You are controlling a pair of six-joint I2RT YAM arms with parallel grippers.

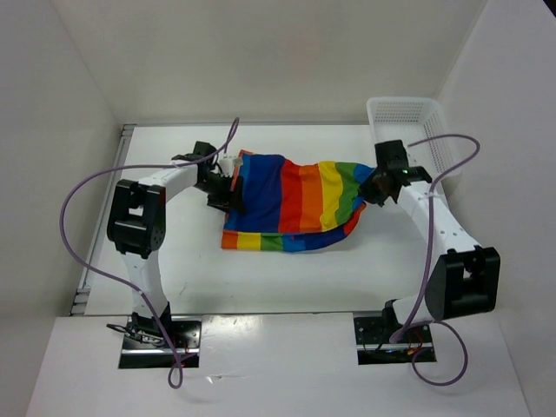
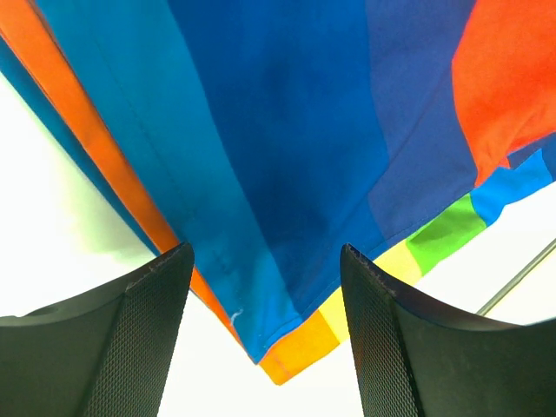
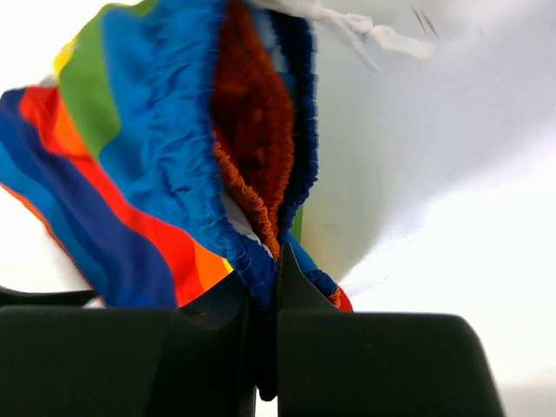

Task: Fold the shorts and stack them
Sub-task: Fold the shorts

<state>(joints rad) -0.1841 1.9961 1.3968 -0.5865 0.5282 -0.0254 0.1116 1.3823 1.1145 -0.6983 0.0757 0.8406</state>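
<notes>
Two grippers in play. Right gripper (image 3: 265,291): pinched fully together on the gathered elastic waistband of the shorts (image 1: 287,204), that green-and-blue end held up off the table (image 1: 287,278). Left gripper (image 2: 265,252): spread wide, gripping nothing, a blue-and-orange hem corner showing between the fingers. One pair of shorts only, draped mid-table between both arms. White drawstring (image 3: 365,30) dangling beyond the waistband. Farther back, one white mesh basket (image 1: 408,117), just behind the right gripper.
</notes>
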